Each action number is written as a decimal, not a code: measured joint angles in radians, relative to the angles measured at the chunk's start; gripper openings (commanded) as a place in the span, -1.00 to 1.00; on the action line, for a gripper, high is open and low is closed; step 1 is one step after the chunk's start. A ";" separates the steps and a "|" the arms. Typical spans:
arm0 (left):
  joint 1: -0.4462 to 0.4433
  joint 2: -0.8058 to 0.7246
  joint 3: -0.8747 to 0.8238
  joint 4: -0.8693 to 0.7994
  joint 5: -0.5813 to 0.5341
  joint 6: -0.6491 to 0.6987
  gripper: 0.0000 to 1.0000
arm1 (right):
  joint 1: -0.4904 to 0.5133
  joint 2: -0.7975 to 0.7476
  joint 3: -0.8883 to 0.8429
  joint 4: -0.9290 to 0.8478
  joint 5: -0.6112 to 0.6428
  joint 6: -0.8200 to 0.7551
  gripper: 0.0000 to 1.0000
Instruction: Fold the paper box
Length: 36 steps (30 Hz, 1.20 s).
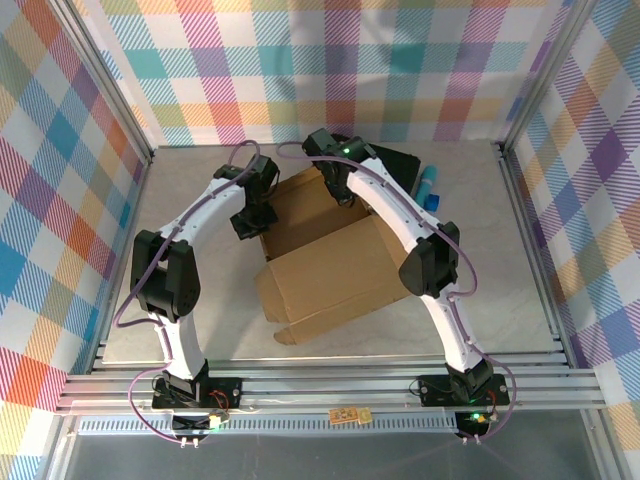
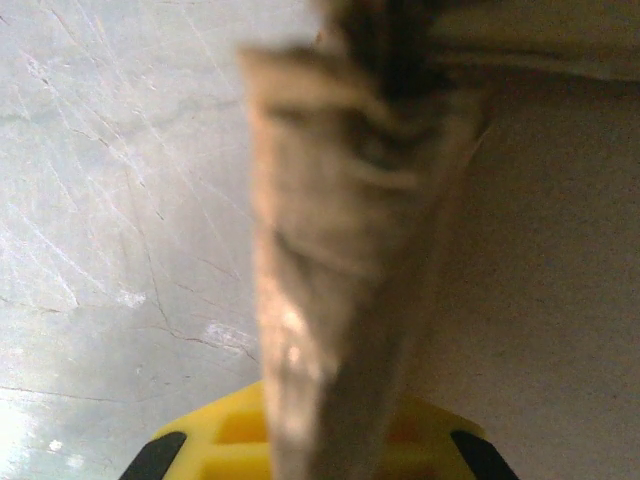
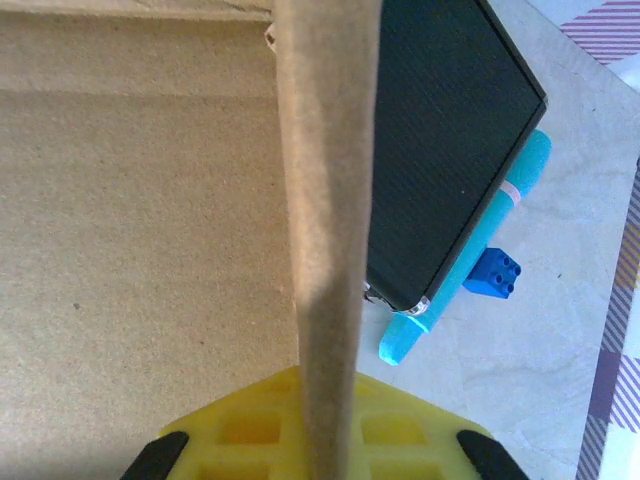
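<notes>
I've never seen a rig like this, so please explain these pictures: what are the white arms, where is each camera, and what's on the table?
Two robot arms are bolted at the near edge of a table. One picture looks down from above; the other two come from cameras on the wrists. The left gripper and right gripper each pinch a raised flap of the paper box, a half-folded brown cardboard sheet. Beside it lie a black case, a turquoise stick and a blue toy brick.
</notes>
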 measured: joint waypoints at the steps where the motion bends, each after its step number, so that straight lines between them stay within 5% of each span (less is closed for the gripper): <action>1: 0.000 0.000 0.000 0.000 0.000 0.000 -1.00 | 0.001 0.000 0.004 -0.001 -0.003 0.000 -1.00; 4: 0.002 0.000 0.000 0.002 0.002 0.000 -1.00 | -0.004 0.000 0.019 -0.005 -0.029 0.002 -0.90; 13: 0.052 -0.010 -0.042 0.020 0.045 -0.027 -1.00 | -0.061 -0.004 0.045 -0.008 -0.248 0.044 0.16; 19: 0.113 -0.011 -0.118 0.048 0.082 -0.061 -1.00 | -0.085 -0.037 0.068 0.007 -0.440 0.084 0.21; 26: 0.176 -0.085 -0.258 0.064 0.076 -0.164 -1.00 | -0.087 -0.174 -0.037 0.039 -0.495 0.145 0.18; 31: 0.263 -0.211 -0.370 0.053 0.077 -0.304 -1.00 | -0.087 -0.312 -0.255 0.112 -0.519 0.238 0.21; 36: 0.323 -0.253 -0.401 0.022 0.081 -0.443 -1.00 | -0.088 -0.533 -0.670 0.298 -0.629 0.410 0.38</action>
